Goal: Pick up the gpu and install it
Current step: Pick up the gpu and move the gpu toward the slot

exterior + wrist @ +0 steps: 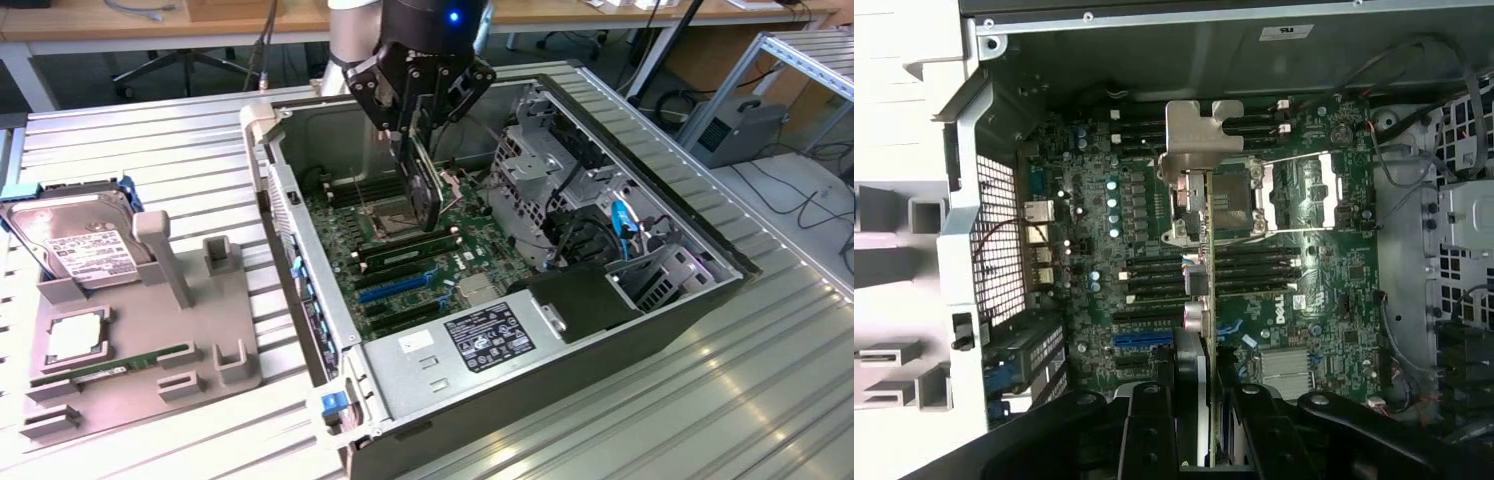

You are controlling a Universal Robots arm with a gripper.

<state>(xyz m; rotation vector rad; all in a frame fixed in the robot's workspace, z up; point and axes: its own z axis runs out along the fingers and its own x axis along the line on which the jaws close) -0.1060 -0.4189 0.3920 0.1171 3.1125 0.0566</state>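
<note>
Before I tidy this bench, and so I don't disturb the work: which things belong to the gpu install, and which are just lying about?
In the job:
- gpu, held by the gripper
- open computer case
- motherboard

Lying about:
- hard drive
- memory stick
- grey holder

Ribbed aluminium worktable (747, 340), silver-grey. Wooden desks (80, 25) along the far side, light brown tops. Black office chair base (180, 62) beneath. Aluminium frame (787, 60) at the exterior view's right; grey box (741, 130) and loose cables (801, 190) on grey floor (767, 215).
</note>
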